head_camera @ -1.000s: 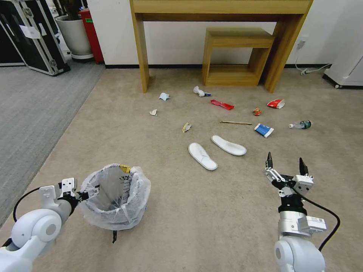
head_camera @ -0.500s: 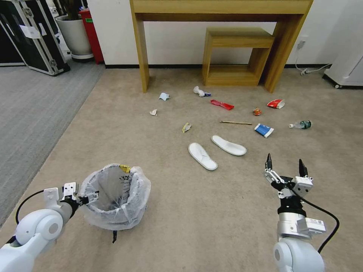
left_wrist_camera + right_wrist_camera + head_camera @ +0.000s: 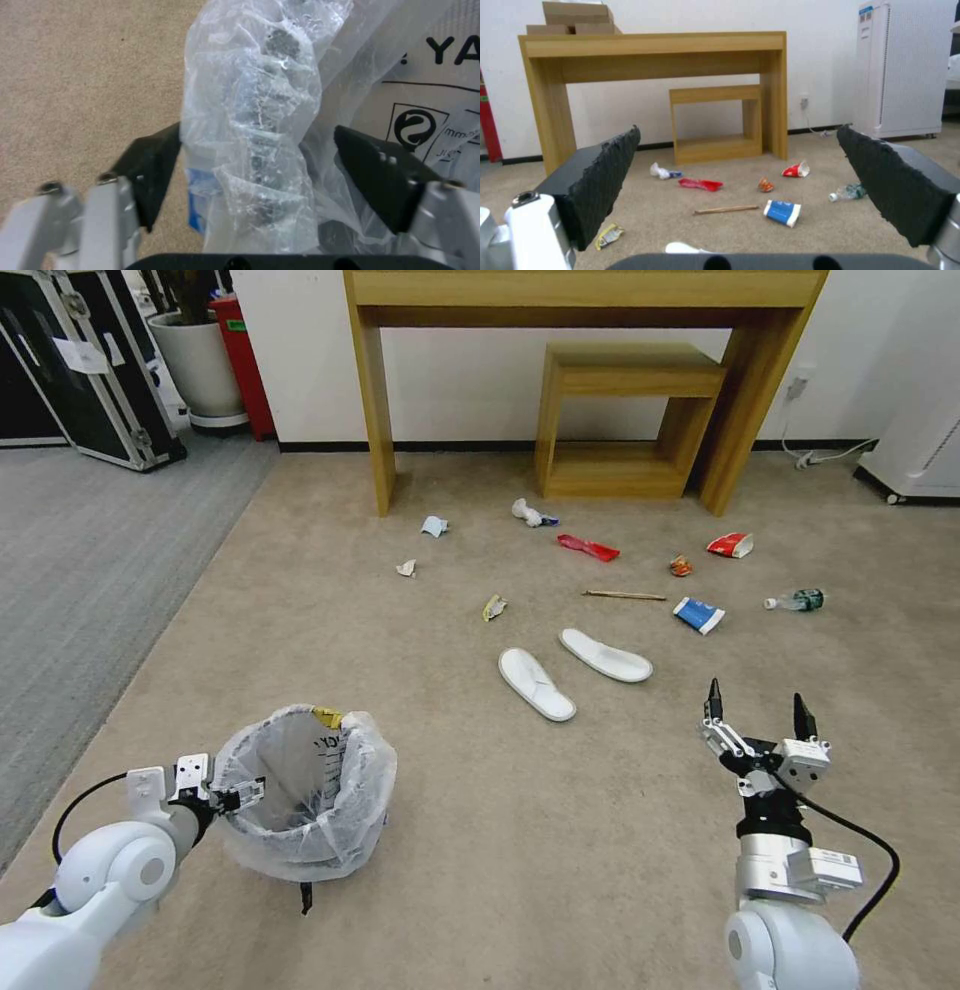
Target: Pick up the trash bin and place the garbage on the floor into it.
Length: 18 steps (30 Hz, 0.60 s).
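The trash bin (image 3: 305, 795), one small round bin lined with a crinkly white plastic bag, sits on the carpet in the lower left of the head view, with a printed sheet of card (image 3: 322, 757) standing inside it. The left gripper (image 3: 243, 793) is at the bin's near-left rim; in the left wrist view its two dark fingers (image 3: 150, 165) stand apart on either side of the bagged rim (image 3: 260, 123), not yet pressed on it. The garbage lies scattered mid-frame beyond the bin: two white slippers (image 3: 536, 682) side by side, one yellow wrapper (image 3: 493, 607), one wooden stick (image 3: 624, 595), one blue-white carton (image 3: 697, 615), one clear bottle (image 3: 795, 599), one red-white paper cup (image 3: 729, 544), one small red-orange scrap (image 3: 680, 565), one long red wrapper (image 3: 587, 547), and three pale crumpled bits (image 3: 433, 526) toward the wooden desk (image 3: 585, 290). The right gripper (image 3: 757, 708) hovers above the carpet in the lower right, its two fingers spread wide and holding nothing. One small wooden stool (image 3: 620, 420) stands under the desk.
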Motion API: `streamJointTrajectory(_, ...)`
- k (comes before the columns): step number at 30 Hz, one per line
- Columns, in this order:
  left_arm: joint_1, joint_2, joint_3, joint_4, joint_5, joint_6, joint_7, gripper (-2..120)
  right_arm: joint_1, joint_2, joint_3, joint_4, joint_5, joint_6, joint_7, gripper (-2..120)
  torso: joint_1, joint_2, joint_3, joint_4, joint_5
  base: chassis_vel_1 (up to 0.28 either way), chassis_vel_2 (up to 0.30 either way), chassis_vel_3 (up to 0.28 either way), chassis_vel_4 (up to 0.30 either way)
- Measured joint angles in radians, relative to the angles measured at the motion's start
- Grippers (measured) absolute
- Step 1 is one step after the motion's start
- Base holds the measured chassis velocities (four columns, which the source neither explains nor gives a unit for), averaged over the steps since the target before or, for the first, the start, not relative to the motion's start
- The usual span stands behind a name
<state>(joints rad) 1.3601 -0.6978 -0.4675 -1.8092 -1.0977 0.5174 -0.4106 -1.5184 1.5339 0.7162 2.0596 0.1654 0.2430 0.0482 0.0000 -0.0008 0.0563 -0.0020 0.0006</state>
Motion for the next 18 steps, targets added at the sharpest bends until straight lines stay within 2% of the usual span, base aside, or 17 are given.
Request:
streamJointTrajectory(2,0.001,0.002,0.001,0.000,0.000,0.000,0.000,74,0.001,0.000,0.000,-0.002,0.000,0.001,0.000,100,0.000,0.000,0.000,0.0000,0.0000,0.000,0.000,0.000,0.000)
streamJointTrajectory(3,0.006,0.005,0.002,-0.002,0.000,0.000,-0.001,64,0.002,-0.001,0.000,-0.003,0.000,0.002,0.000,100,0.000,0.000,0.000,0.0000,0.0000,0.000,0.000,0.000,0.000)
streamJointTrajectory(5,0.008,0.005,0.002,-0.003,0.000,0.000,-0.001,62,0.003,-0.001,0.000,-0.004,0.000,0.002,0.000,100,0.000,0.000,0.000,0.0000,-0.0001,0.000,0.000,0.000,0.000)
streamJointTrajectory(8,0.020,0.008,0.000,-0.010,0.000,0.000,-0.001,46,0.005,-0.001,-0.001,-0.007,0.001,0.005,0.000,100,0.000,0.000,0.000,0.0000,-0.0003,0.000,0.000,0.000,0.000)
streamJointTrajectory(10,0.022,0.008,-0.001,-0.012,0.000,0.000,-0.001,42,0.005,0.000,-0.002,-0.007,0.001,0.006,0.000,100,0.000,0.000,0.000,0.0000,-0.0004,0.000,0.000,0.000,0.000)
streamJointTrajectory(13,0.030,0.011,-0.003,-0.018,0.000,-0.001,-0.003,27,0.001,0.002,-0.006,-0.006,0.001,0.005,0.000,100,0.000,0.000,0.000,0.0000,-0.0006,0.000,0.000,0.000,0.000)
streamJointTrajectory(15,0.031,0.011,-0.003,-0.018,0.000,-0.002,-0.003,23,0.000,0.002,-0.008,-0.006,0.001,0.005,0.000,100,0.000,0.000,0.000,0.0000,-0.0008,0.000,0.000,0.000,0.000)
streamJointTrajectory(17,0.031,0.011,-0.003,-0.021,-0.002,-0.003,0.000,13,-0.001,0.002,-0.008,-0.008,0.001,0.006,0.001,100,0.000,0.000,0.000,-0.0001,-0.0009,0.000,0.000,0.000,0.000)
streamJointTrajectory(18,0.031,0.011,-0.003,-0.021,-0.002,-0.003,0.000,13,-0.001,0.002,-0.008,-0.008,0.001,0.006,0.001,100,0.000,0.000,0.000,-0.0001,-0.0009,0.000,0.000,0.000,0.000)
